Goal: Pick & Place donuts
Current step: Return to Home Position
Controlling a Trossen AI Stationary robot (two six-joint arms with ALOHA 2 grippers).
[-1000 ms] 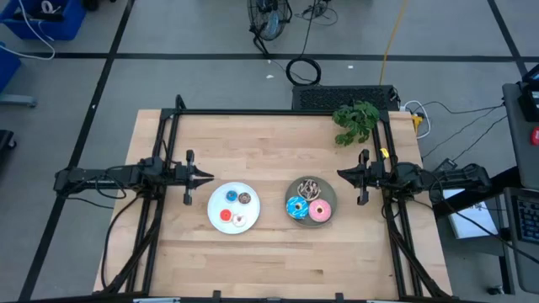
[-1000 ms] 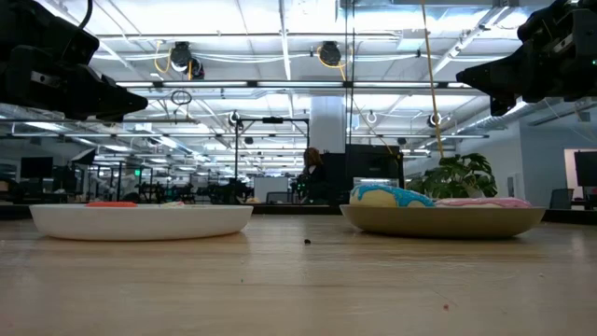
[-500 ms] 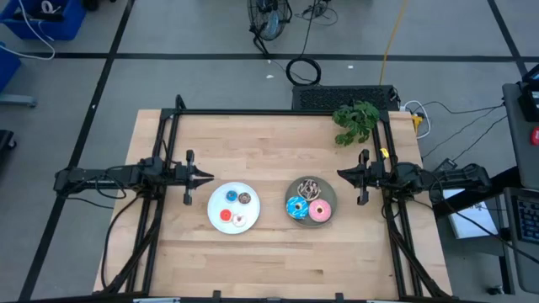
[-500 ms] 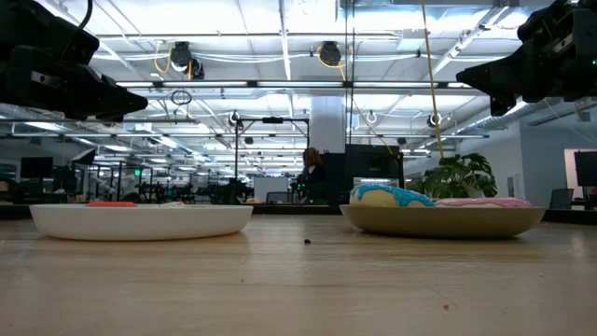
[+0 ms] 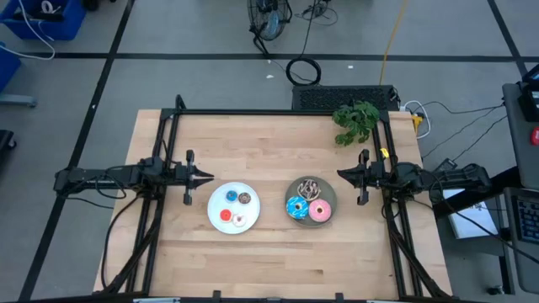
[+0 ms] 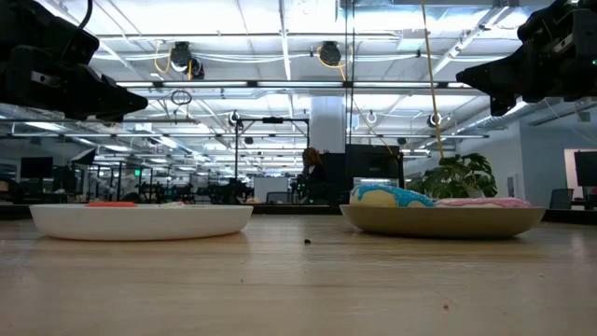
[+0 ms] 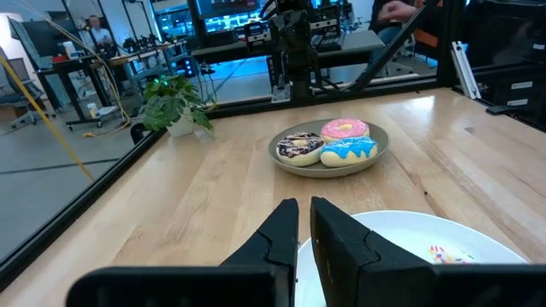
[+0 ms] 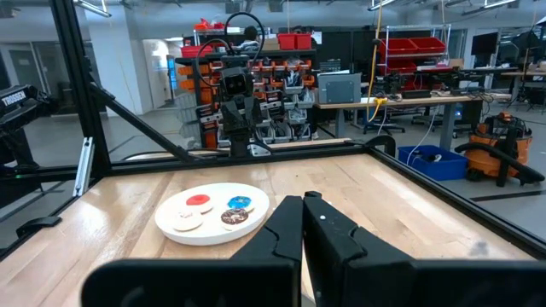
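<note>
Both arms hover over the table, apart from everything. My left gripper [image 5: 209, 176] is slightly open, just left of the white plate [image 5: 217, 202], which carries the tiny blue [image 5: 232, 198], brown [image 5: 244, 199], red [image 5: 226, 215] and white [image 5: 239, 220] donuts. My right gripper [image 5: 339, 175] is shut, just right of the grey plate [image 5: 330, 195], where the brown drizzled [image 5: 308, 185], blue sprinkled [image 5: 296, 207] and pink [image 5: 319, 210] donuts lie flat. The left wrist view looks past the slightly open fingers at the grey plate's donuts [image 7: 345, 129]. The right wrist view shows the white plate [image 8: 213, 232].
A small green plant [image 5: 355, 120] stands near the table's far right corner. Black frame rails [image 5: 269, 112] run along the far, left and right sides. Bare wood lies in front of and behind the two plates. A person [image 6: 312, 173] shows far off in the room.
</note>
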